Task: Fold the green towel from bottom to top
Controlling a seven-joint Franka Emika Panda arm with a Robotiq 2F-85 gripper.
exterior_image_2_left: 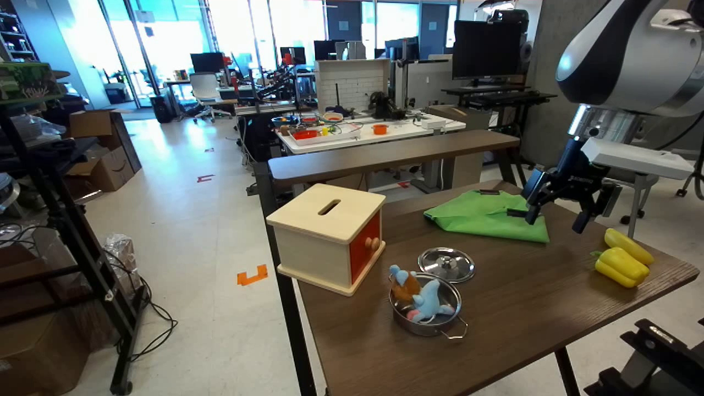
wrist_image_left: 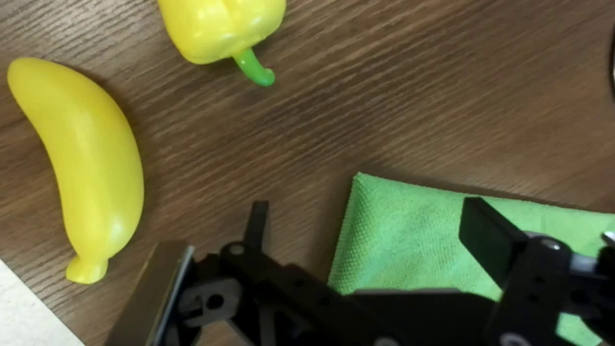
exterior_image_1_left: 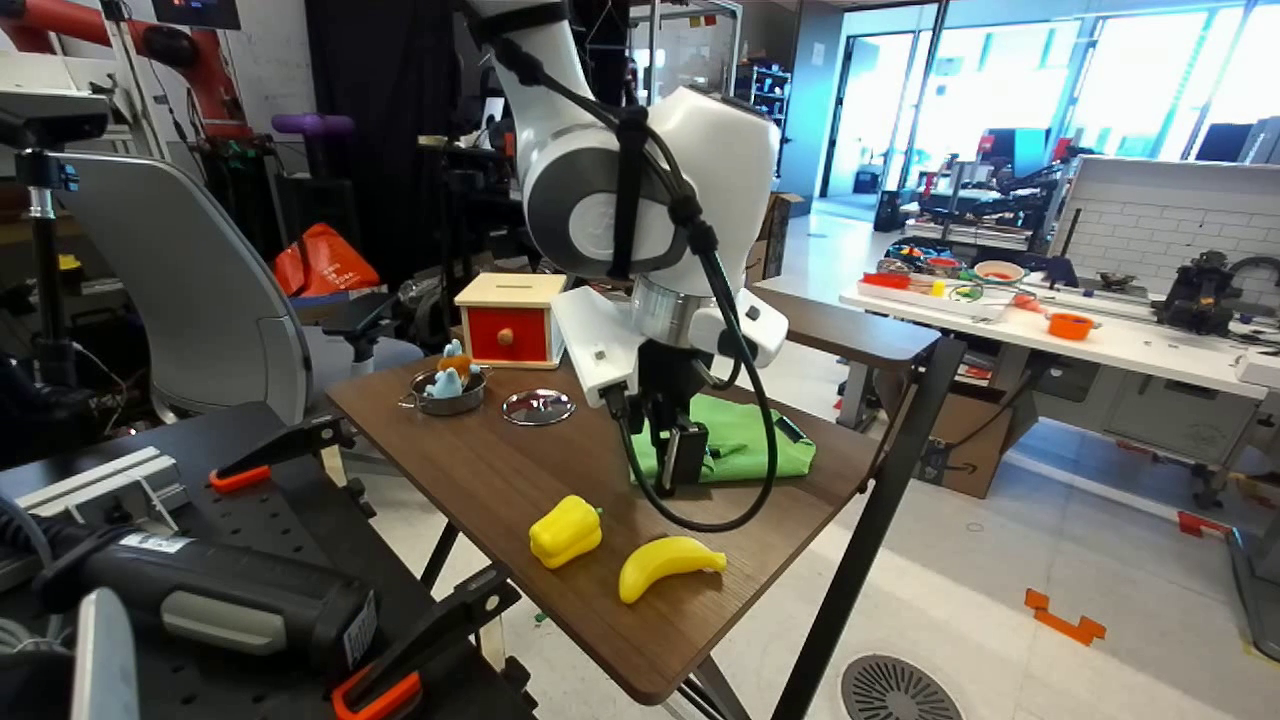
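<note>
The green towel [exterior_image_1_left: 760, 455] lies on the brown table, wrinkled and uneven in outline, with a dark patch near its far edge. It also shows in an exterior view [exterior_image_2_left: 476, 217] beyond the pot lid. In the wrist view one corner of the towel [wrist_image_left: 408, 226] points up between my fingers, and its lower part is hidden by the gripper. My gripper [wrist_image_left: 370, 211] is open and empty, one finger over bare wood and one over the towel. In both exterior views the gripper [exterior_image_1_left: 675, 465] [exterior_image_2_left: 555, 220] hangs at the towel's edge, with the fingertips seemingly above the table.
A yellow banana [exterior_image_1_left: 670, 567] and a yellow pepper [exterior_image_1_left: 566, 532] lie near the gripper side of the towel. A metal lid [exterior_image_2_left: 446, 265], a pot [exterior_image_2_left: 421, 328] with plush toys, and a wooden box [exterior_image_2_left: 324, 247] with a red drawer stand on the table.
</note>
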